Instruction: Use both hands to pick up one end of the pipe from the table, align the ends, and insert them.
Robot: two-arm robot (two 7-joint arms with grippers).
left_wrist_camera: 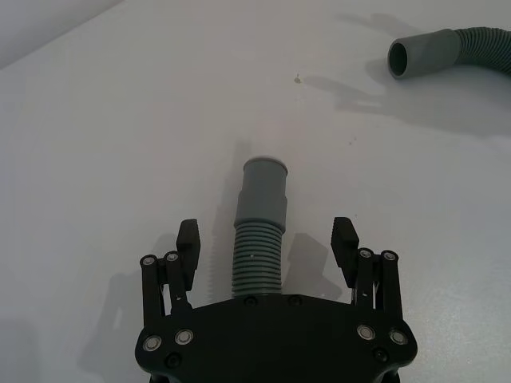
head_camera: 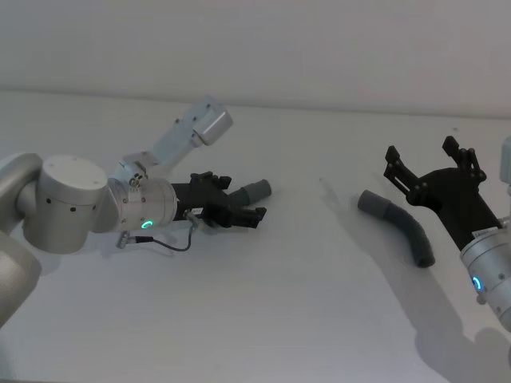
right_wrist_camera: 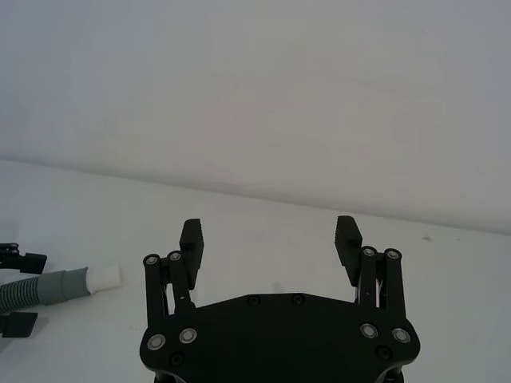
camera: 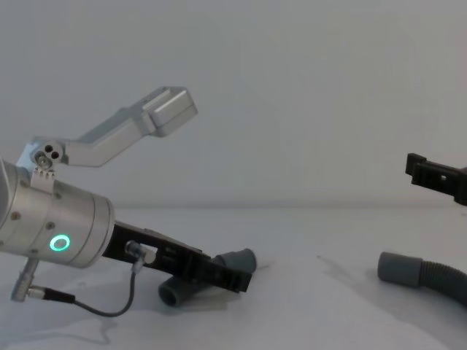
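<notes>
On the table (head_camera: 279, 311), one hose piece (head_camera: 255, 190) lies at the left between the spread fingers of the left pincer (head_camera: 243, 198), the other hose piece (head_camera: 399, 219) well apart at the right, with the right pincer (head_camera: 421, 152) above the table just to its right.

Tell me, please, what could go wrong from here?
The left gripper is open astride the left hose piece on its ribs, behind the cuff; gripped there, the ribbed hose may flex and the cuff droop. The right gripper hangs open, raised clear of the curved right piece; a poor grasp may roll it.
</notes>
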